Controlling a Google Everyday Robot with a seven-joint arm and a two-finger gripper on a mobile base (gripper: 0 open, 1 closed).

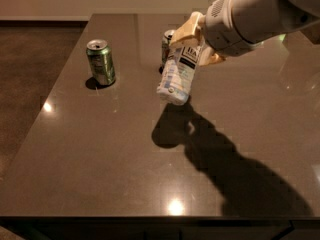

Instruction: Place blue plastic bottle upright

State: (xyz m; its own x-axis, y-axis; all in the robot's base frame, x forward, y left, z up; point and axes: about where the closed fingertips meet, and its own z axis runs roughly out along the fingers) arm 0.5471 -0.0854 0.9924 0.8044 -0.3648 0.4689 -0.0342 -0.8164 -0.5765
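Table (100, 174) is showing the arm's shadow (220, 159) nearest cam. Above it, blue plastic bottle (175, 79) is hanging tilted approx mid-table, long axis running diag: base pointing down-left twd cam, cap end up-right, hidden in gripper (197, 46). Jaws are clamping the bottle's upper part at the dark label. Green can (101, 62) is standing upright further back, left. 2nd can (168, 41) is sitting just behind the bottle.

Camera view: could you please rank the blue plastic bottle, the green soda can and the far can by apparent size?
1. Blue plastic bottle, tilted in the gripper at upper centre.
2. Green soda can.
3. Far can: partly hidden behind the gripper and farther away, so unsure.
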